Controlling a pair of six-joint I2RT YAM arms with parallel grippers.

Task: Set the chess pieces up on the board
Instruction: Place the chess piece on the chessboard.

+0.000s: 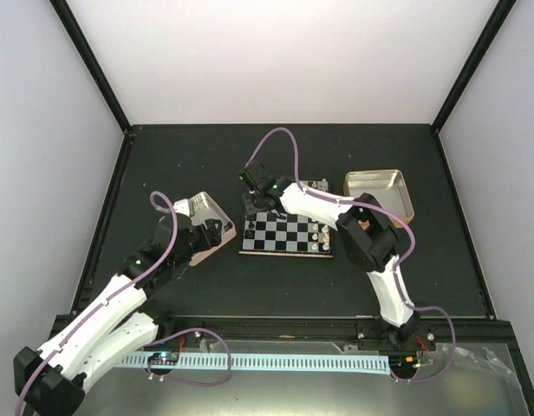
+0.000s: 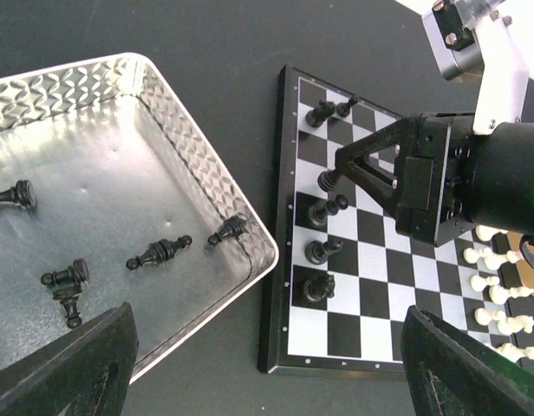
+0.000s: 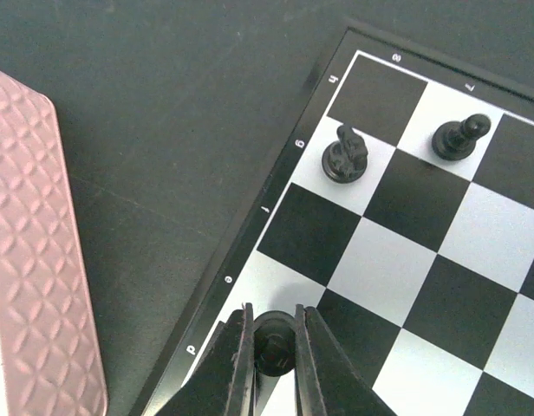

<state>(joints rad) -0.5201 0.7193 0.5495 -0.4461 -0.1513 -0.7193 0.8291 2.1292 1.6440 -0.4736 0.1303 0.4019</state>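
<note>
The board point(image 1: 284, 234) lies mid-table, with several black chess pieces point(image 2: 317, 288) standing along its left edge. My right gripper point(image 3: 274, 347) is shut on a black piece point(image 3: 274, 354), low over a pale edge square near the board's rim. In the left wrist view that gripper point(image 2: 329, 179) pinches the piece between two standing ones. Two more black pieces point(image 3: 345, 154) stand beyond it in the right wrist view. Several black pieces point(image 2: 159, 252) lie flat in the pink-rimmed tin point(image 2: 206, 173). My left gripper point(image 2: 267, 381) hangs open and empty, above the tin's corner and the board's near corner.
White pieces point(image 2: 497, 260) stand along the board's right side. A gold-rimmed tin point(image 1: 380, 192) sits at the back right. The pink-rimmed tin point(image 1: 217, 227) lies just left of the board, and its side point(image 3: 33, 260) shows in the right wrist view.
</note>
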